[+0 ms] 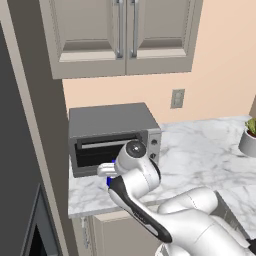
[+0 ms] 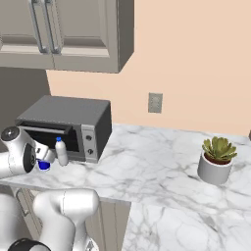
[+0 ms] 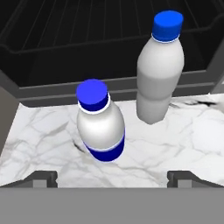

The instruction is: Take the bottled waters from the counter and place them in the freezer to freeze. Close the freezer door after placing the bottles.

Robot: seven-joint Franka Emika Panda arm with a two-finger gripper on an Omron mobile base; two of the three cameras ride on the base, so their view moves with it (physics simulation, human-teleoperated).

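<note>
Banded bottle (image 3: 101,124): whitish, blue cap, blue band low on the body; upright on the desk (image 3: 183,135), nearest the tool.
Plain bottle (image 3: 158,72): slimmer, blue cap; upright just beside the first, nearer the toaster oven; also in the right base view (image 2: 61,151).
Tool (image 3: 111,177): jaws spread wide, holding nothing, above the desk with the banded bottle between its tips.
Desk: white marble with grey veins.
Toaster oven (image 2: 68,127): grey, door closed, dark rack inside, right behind both bottles.
Potted plant (image 2: 216,160): well apart on the desk.
Wall outlet (image 2: 155,103): above the desk.
</note>
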